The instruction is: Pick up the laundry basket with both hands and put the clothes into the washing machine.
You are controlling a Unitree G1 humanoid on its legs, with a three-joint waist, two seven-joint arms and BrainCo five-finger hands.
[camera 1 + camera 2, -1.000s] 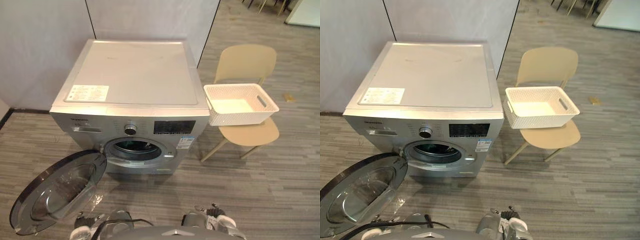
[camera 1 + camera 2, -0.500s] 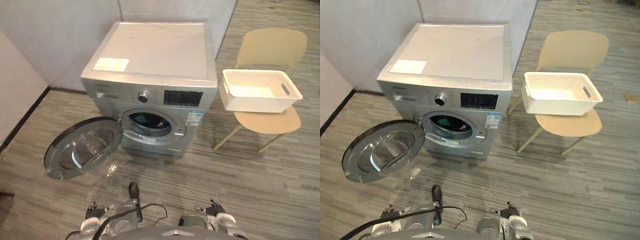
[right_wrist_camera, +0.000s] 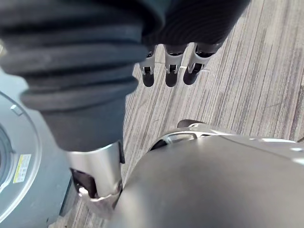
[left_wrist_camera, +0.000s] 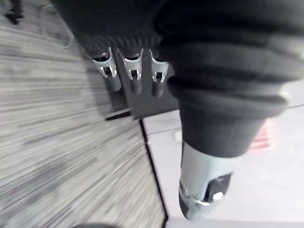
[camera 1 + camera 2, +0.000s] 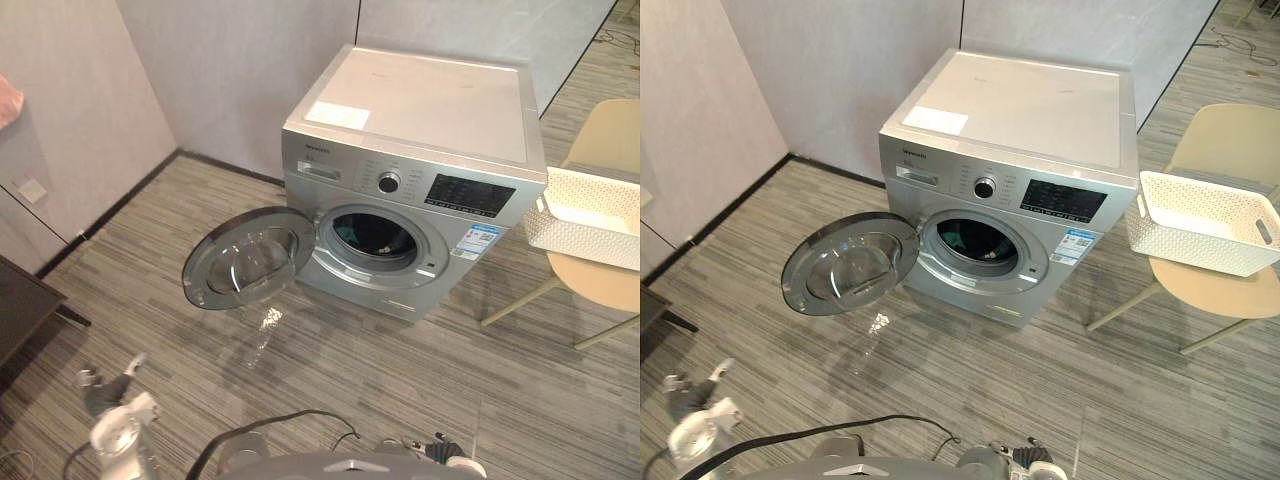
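You have bright, even light; pale glare covers the top of the washing machine (image 5: 425, 160), and its open door (image 5: 247, 258) glints.

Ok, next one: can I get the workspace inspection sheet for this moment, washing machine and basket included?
Surface: grey striped plank floor.
Job's things: washing machine with its door swung open; white laundry basket sits on a beige chair beside the machine, no clothes seen in it.
Clutter: nothing seen.
Hands: left hand and right hand hang with fingers straight, holding nothing, away from the basket.
Cables: what looks like a thin cable on the floor beyond the chair.
Surroundings: grey walls; dark furniture at the robot's left.
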